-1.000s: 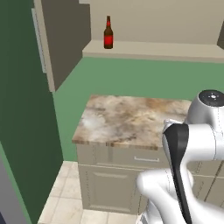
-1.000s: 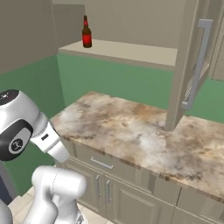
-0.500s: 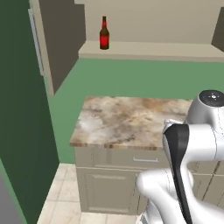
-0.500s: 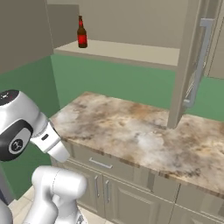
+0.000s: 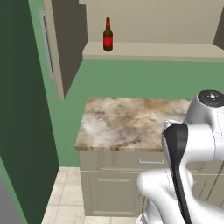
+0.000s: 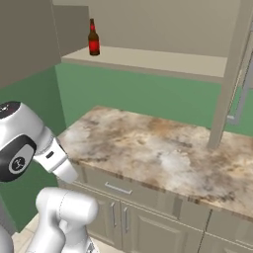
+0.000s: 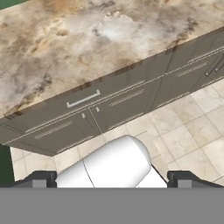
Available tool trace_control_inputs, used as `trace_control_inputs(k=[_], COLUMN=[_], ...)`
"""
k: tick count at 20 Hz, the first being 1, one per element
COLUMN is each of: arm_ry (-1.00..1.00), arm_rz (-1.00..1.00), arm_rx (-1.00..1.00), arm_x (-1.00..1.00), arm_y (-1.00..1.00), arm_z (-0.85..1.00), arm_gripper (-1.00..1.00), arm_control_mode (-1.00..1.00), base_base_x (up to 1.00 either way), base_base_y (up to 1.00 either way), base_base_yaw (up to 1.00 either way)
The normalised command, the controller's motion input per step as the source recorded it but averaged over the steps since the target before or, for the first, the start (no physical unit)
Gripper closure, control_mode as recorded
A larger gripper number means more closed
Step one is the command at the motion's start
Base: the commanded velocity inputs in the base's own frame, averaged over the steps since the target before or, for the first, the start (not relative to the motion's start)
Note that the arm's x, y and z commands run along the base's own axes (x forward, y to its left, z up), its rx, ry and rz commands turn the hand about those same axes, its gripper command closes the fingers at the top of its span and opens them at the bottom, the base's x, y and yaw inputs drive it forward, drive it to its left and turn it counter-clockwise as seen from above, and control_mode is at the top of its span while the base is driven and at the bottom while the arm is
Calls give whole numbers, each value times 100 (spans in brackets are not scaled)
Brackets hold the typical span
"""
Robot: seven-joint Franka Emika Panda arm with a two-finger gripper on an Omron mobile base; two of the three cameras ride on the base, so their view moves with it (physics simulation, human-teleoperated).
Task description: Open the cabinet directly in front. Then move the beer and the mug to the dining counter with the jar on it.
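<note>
The cabinet [image 5: 65, 43] stands open, its left door swung out with a grey bar handle [image 5: 46, 43]; the right door [image 6: 228, 74] is also swung out. The beer [image 5: 108, 34], a dark brown bottle with a red label, stands upright at the left end of the beige shelf [image 6: 158, 62]; it appears there in the right base view too [image 6: 93, 38]. My gripper [image 7: 111, 180] is open and holds nothing; it looks down at the worktop's front edge, far below the beer. The mug, the dining counter and the jar are out of view.
A short marble worktop [image 5: 131, 122] lies under the shelf, over beige drawer units [image 7: 109, 105] with grey handles. A dark green wall [image 5: 22, 109] rises close on the left. Pale floor tiles [image 7: 188, 131] lie in front of the units.
The whole picture has shifted a little in both base views, so the camera has moved. The beer, the doors and the arm's pose look the same.
</note>
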Motion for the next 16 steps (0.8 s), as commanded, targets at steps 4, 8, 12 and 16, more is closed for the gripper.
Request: trace_control_inputs(k=[4,8,12,16], arm_ry=[0,0,0,0], arm_rz=[0,0,0,0], arm_rx=[0,0,0,0], arm_x=[0,0,0,0], arm_y=[0,0,0,0], arm_z=[0,0,0,0], arm_gripper=[-100,-100,-100,-100], arm_control_mode=[100,100,100,100], base_base_x=[41,33,19,25], base_base_y=[15,20,28,34], base_base_yaw=[-7,-7,-8,-9])
